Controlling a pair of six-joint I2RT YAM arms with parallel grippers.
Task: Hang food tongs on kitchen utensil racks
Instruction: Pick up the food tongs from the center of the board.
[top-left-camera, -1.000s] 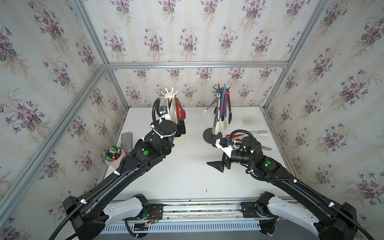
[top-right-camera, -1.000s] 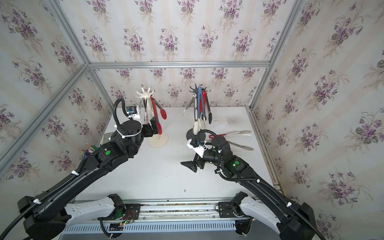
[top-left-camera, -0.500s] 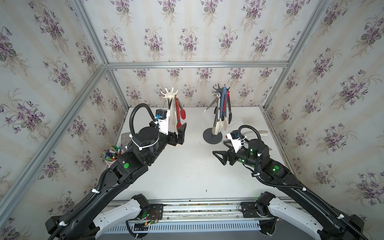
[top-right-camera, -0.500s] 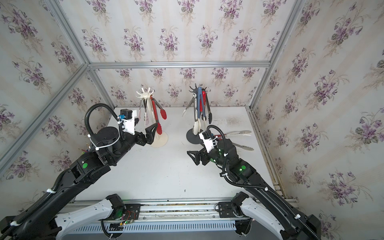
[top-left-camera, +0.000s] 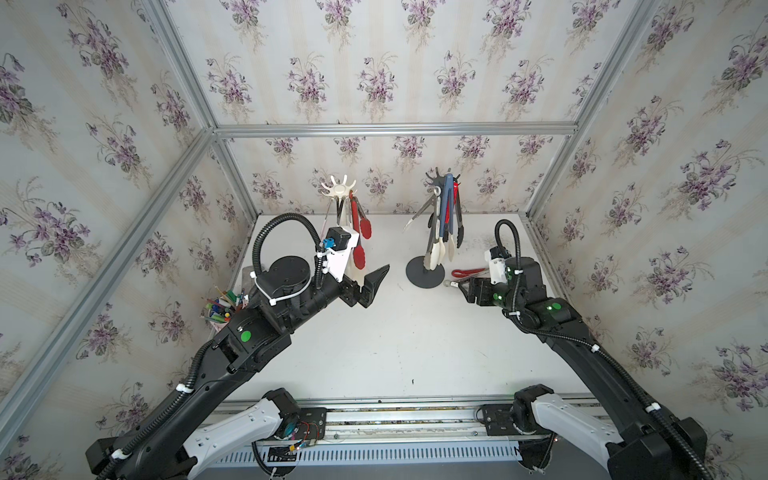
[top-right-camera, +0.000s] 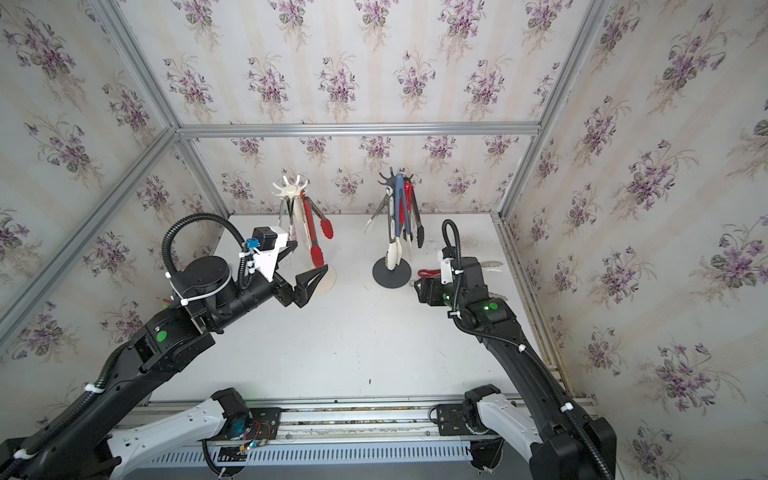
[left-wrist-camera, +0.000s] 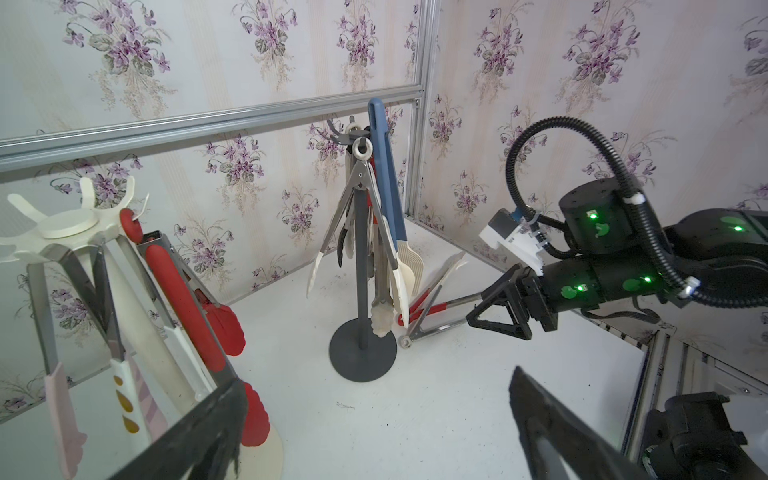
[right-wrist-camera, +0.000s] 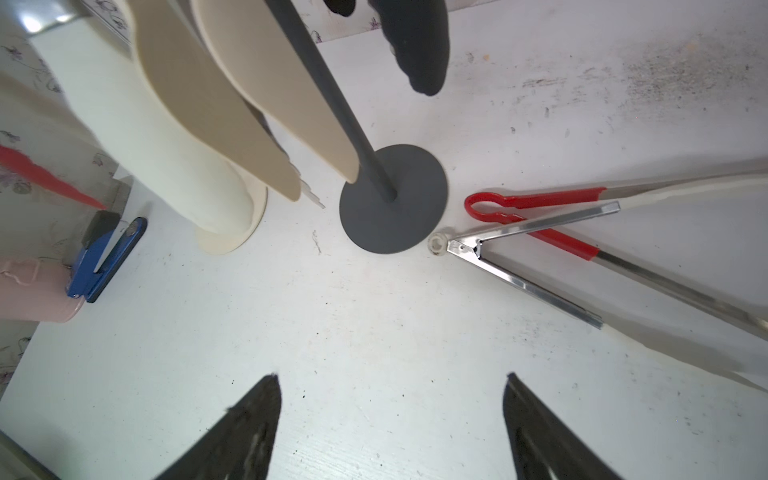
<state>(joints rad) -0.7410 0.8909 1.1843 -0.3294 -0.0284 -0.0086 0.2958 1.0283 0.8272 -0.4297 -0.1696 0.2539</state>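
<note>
Two kitchen utensil racks stand at the back in both top views. The cream-white rack (top-left-camera: 340, 191) (top-right-camera: 291, 191) (left-wrist-camera: 68, 224) carries red tongs (top-left-camera: 359, 232). Several tongs hang from the dark grey rack (top-left-camera: 440, 178) (top-right-camera: 392, 178) (left-wrist-camera: 361, 270). Red-handled tongs (right-wrist-camera: 540, 199) (top-left-camera: 469, 272) and steel tongs (right-wrist-camera: 498, 237) lie crossed on the table beside the grey rack's base (right-wrist-camera: 395, 199). My right gripper (top-left-camera: 461, 286) (top-right-camera: 419, 286) (right-wrist-camera: 390, 375) (left-wrist-camera: 494, 307) hovers open just short of their hinge ends, holding nothing. My left gripper (top-left-camera: 374, 282) (top-right-camera: 311, 282) (left-wrist-camera: 376, 378) is wide open and empty, in front of the cream rack.
A pink cup of pens (top-left-camera: 220, 309) (right-wrist-camera: 33, 291) stands at the table's left edge, with a blue stapler (right-wrist-camera: 104, 257) beside it. Wallpapered walls with aluminium frame posts (top-left-camera: 548, 195) close in the left, back and right sides of the white table (top-left-camera: 395, 340).
My right gripper has moved back and right, toward the tongs on the table, and its jaws have narrowed a little. The left arm has drawn away from the cream rack, still wide open.
</note>
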